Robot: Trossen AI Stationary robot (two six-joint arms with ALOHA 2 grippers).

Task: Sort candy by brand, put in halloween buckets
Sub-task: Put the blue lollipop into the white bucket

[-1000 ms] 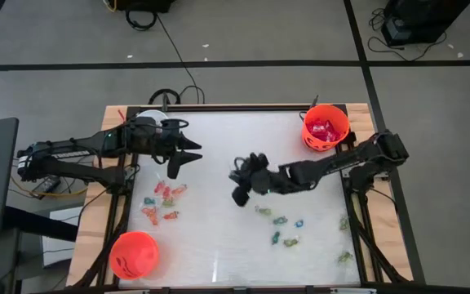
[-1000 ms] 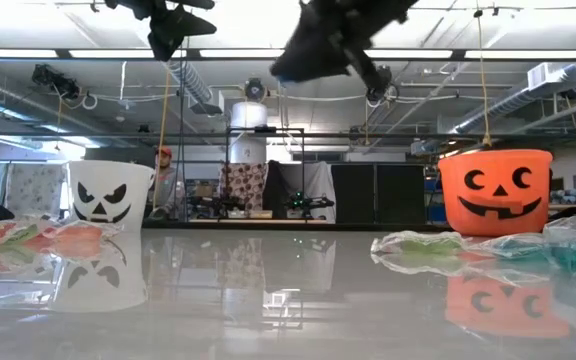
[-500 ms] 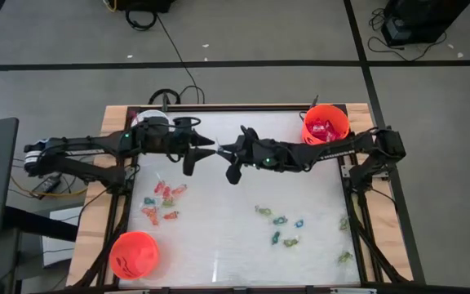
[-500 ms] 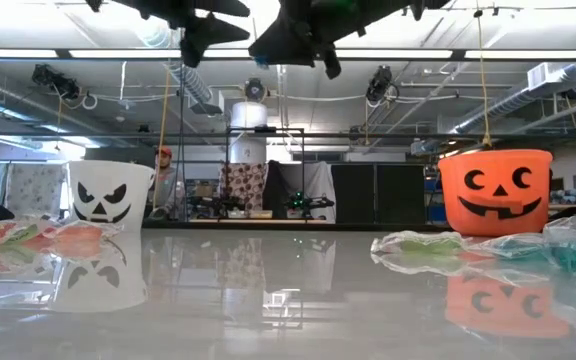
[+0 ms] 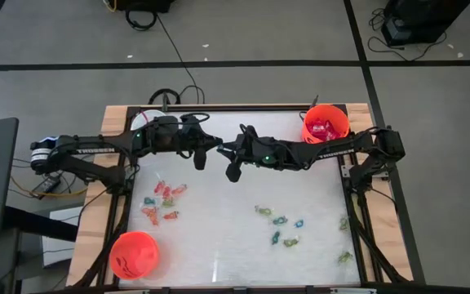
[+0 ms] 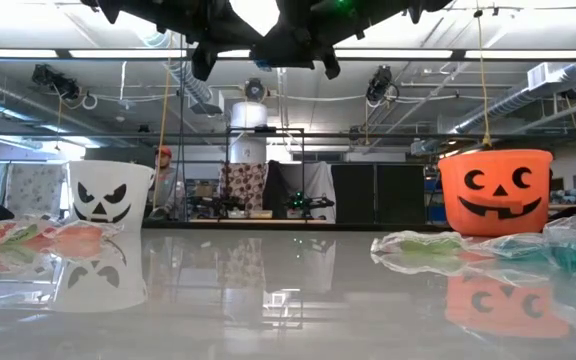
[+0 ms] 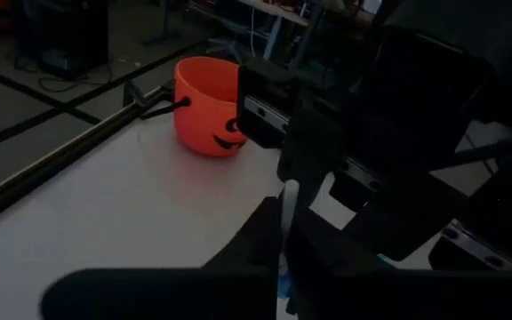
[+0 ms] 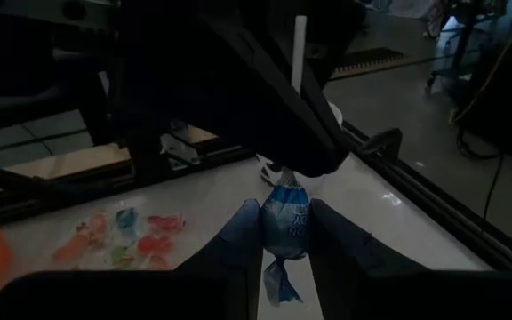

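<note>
Blue crinkly wrapper marks the lollipop (image 8: 284,222) being passed between the arms, high above the far middle of the white desk (image 5: 227,237). The right pincer (image 8: 278,233) clamps its wrapped head between both fingers, while the left pincer (image 5: 216,150) has closed on the thin white stick (image 8: 300,40), so both grip it. It looks very light, the foil slippery and easily crushed, the stick stiff but slim; I'd hold it by the stick close to the head. The white pumpkin-face bucket (image 6: 110,193) stands far left, one orange plastic bucket (image 5: 325,126) with red packets far right, another orange bucket (image 5: 134,254) near left. Loose sweets (image 5: 163,200) lie scattered below.
</note>
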